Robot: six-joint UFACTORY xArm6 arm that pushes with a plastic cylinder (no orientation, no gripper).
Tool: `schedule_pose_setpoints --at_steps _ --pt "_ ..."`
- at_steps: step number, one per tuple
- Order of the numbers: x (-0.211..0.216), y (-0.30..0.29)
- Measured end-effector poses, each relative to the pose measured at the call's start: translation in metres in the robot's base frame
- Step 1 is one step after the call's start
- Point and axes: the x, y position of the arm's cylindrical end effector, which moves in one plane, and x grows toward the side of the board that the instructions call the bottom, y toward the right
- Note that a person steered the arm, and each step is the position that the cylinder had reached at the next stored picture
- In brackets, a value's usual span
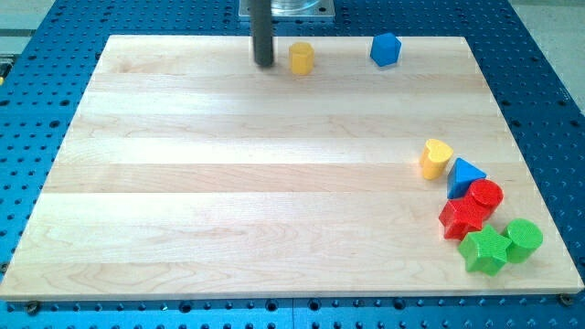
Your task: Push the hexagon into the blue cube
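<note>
Standing near the counter's [183, 183] top edge, my tip [265, 63] is sitting just left of the yellow hexagon [302, 58], with the blue cube [386, 49] waiting farther right; no pincer is showing.

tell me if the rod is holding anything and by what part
Nothing is held. My tip stands just to the view's left of the yellow hexagon, a small gap between them.
</note>
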Motion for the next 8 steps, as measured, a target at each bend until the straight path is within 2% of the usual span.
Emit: schedule_pose_setpoints --at_steps 1,2,3,4,5,7,8 --pt "0.031 0.076" --pt "0.057 0.124" --pt "0.046 0.076" --pt "0.103 0.071" --pt "0.108 0.132" --pt "0.087 0.165" --pt "0.104 0.166"
